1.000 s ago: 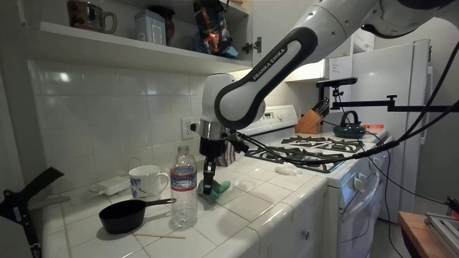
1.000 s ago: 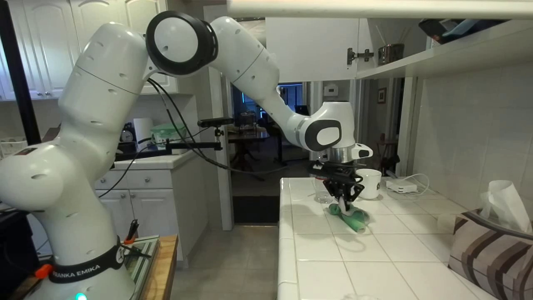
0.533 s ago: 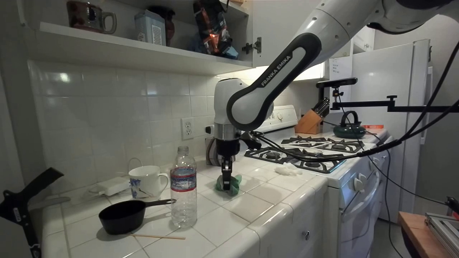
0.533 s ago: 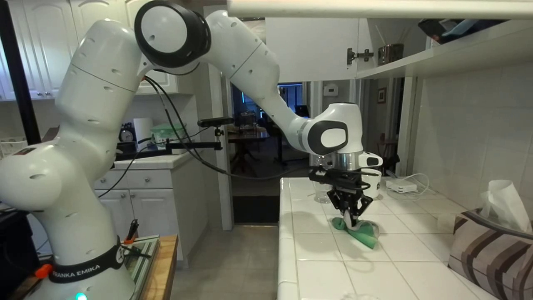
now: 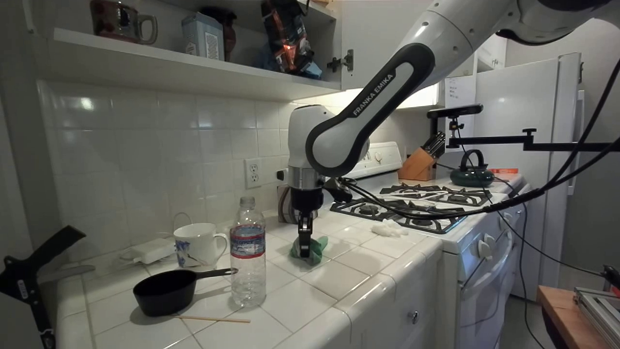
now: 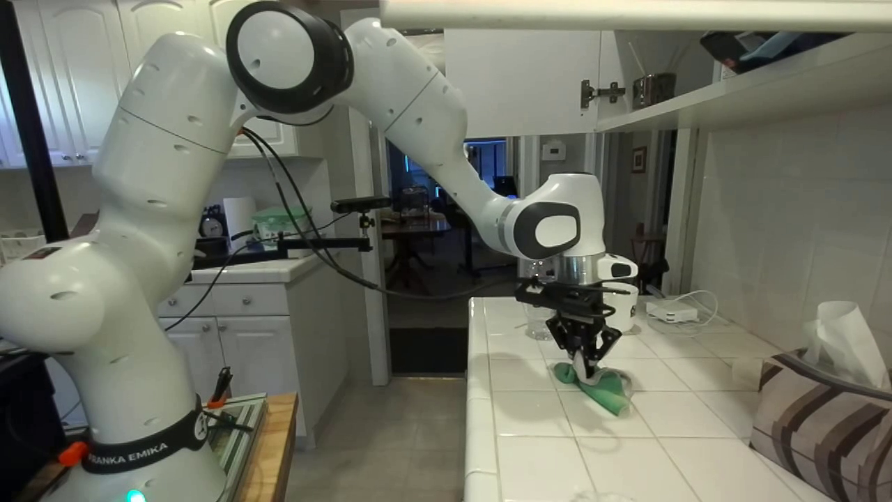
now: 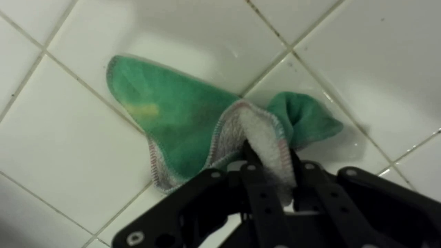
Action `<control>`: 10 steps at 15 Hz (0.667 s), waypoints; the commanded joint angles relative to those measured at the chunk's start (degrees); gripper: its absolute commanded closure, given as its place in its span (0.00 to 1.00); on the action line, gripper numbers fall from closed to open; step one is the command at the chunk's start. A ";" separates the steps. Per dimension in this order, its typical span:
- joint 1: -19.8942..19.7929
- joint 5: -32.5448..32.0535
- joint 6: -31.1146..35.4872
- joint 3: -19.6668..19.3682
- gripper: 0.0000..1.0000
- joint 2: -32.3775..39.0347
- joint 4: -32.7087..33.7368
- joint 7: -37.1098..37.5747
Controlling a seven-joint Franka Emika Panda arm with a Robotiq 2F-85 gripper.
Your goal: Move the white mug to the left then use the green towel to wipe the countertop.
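Note:
The green towel [image 7: 175,110] lies crumpled on the white tiled countertop [image 5: 290,300], and it also shows in both exterior views [image 5: 317,249] [image 6: 608,396]. My gripper [image 7: 270,151] points down and is shut on a bunched fold of the towel, whose pale fuzzy underside sticks up between the fingers. The gripper stands low at the counter in both exterior views [image 5: 304,253] [image 6: 587,369]. The white mug [image 5: 195,243] with a blue flower pattern stands upright near the backsplash, apart from the gripper. In an exterior view the mug [image 6: 624,310] is partly hidden behind the gripper.
A clear plastic bottle [image 5: 248,276] stands between mug and gripper. A small black pan [image 5: 164,293] and a thin wooden stick [image 5: 213,319] lie in front of the mug. A striped tissue box [image 6: 822,425] sits by the wall. A shelf [image 5: 193,68] hangs overhead.
My gripper has dragged the towel along the counter, away from the bottle and mug towards the stove. In the last half second it has barely moved. The mug has stayed in place.

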 commanded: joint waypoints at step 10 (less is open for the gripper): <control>4.18 -5.68 17.64 -12.51 0.95 -9.37 -24.79 27.99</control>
